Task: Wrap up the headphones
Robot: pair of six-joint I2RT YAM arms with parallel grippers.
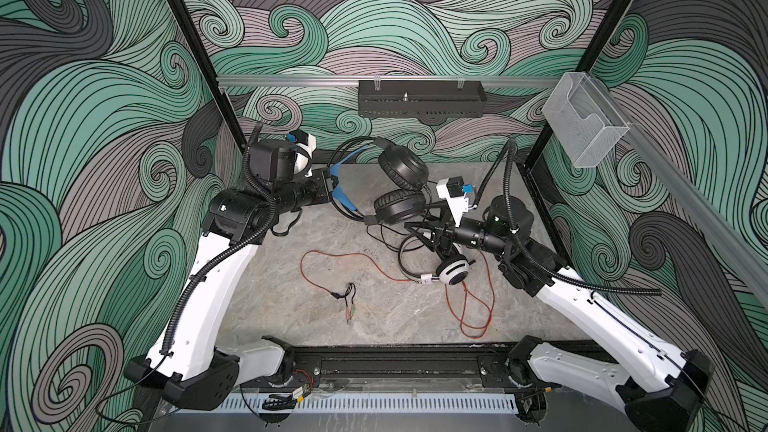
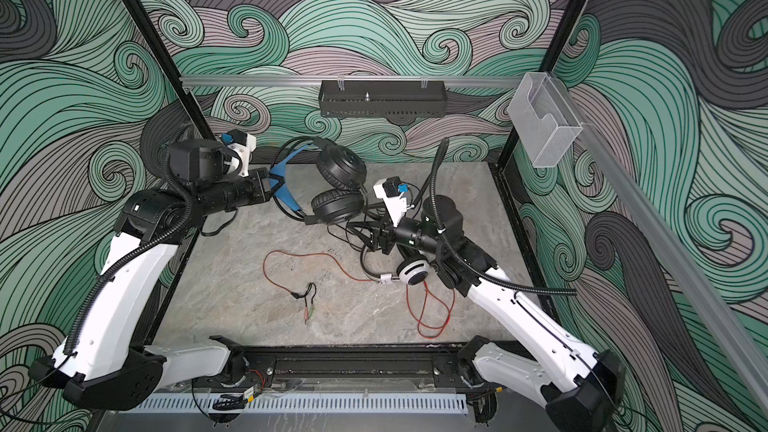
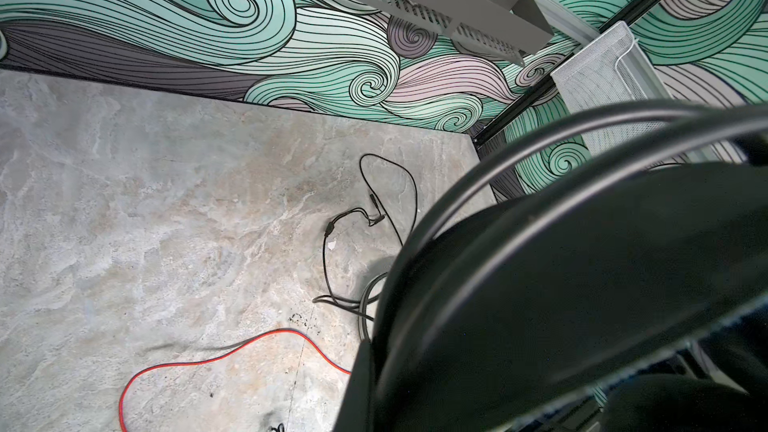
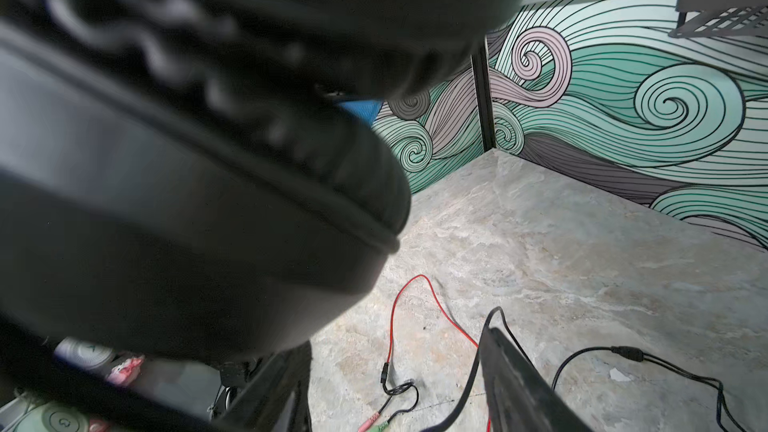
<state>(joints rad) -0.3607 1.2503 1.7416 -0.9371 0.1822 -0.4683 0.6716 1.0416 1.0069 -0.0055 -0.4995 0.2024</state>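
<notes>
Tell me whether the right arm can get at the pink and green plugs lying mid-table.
Probably yes. The right gripper stands open, and between it and the plugs lies bare table crossed only by the red cable; a black cable by one finger might drag along.

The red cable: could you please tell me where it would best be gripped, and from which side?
Grip the red cable on its single open arc at mid-table, coming straight down from above with the fingers set across the strand. There it lies flat and alone on the table. Nearer the white headset it crosses itself in loops, so a clean pinch looks harder.
</notes>
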